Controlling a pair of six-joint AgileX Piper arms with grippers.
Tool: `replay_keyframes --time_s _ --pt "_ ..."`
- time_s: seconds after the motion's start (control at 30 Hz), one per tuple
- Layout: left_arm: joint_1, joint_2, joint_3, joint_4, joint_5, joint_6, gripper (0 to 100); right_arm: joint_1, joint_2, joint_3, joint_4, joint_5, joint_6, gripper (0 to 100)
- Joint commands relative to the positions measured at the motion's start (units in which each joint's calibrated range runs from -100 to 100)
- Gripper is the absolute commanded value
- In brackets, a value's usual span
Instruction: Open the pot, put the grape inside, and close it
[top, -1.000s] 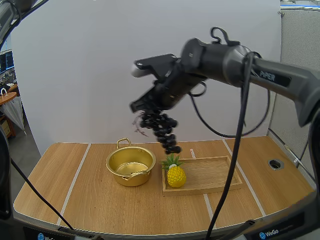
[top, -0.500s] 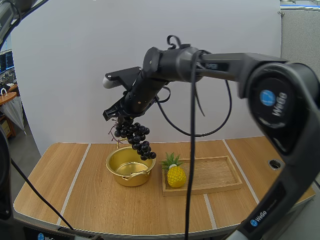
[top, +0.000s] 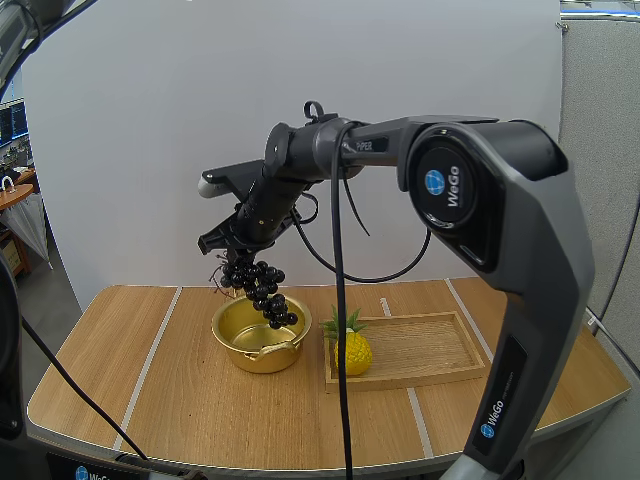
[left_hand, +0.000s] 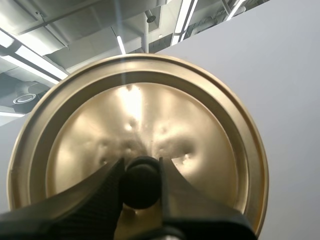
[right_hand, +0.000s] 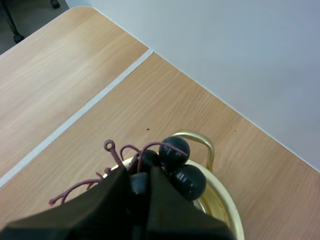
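Since half a second ago the right gripper (top: 232, 243), clamped on the grape bunch (top: 258, 288), has swung toward 9 o'clock. The bunch now hangs over the pot (top: 232, 345), its lowest grapes perhaps inside the rim. The left gripper (left_hand: 140, 169) pinches the lid (left_hand: 200, 130) by its knob (left_hand: 141, 187).

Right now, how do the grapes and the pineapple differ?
Colour: the grapes are dark, the pineapple is yellow with a green crown. Pose: the grapes hang from the right gripper above the pot, while the pineapple stands upright on the wooden tray. Both are fruit.
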Motion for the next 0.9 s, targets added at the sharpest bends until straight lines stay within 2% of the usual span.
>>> replay_keyframes --time_s 0.0,0.33,0.57,0.87 --pt "-0.17 -0.4 -0.5 -0.2 -3.4 -0.8 0 0.1 0.8 -0.5 0.1 0.5 -0.3 0" --pt "-0.17 -0.4 -0.5 -0.2 -3.4 -0.8 0 0.1 4.6 -0.2 -1.1 3.0 -0.3 0" --pt "-0.17 -0.4 -0.5 -0.2 -3.4 -0.8 0 0.1 7.1 3.4 -4.1 3.0 -0.3 0" --pt "-0.17 -0.4 -0.5 -0.2 -3.4 -0.8 0 0.1 10.1 5.5 -3.9 -2.5 -0.3 0"
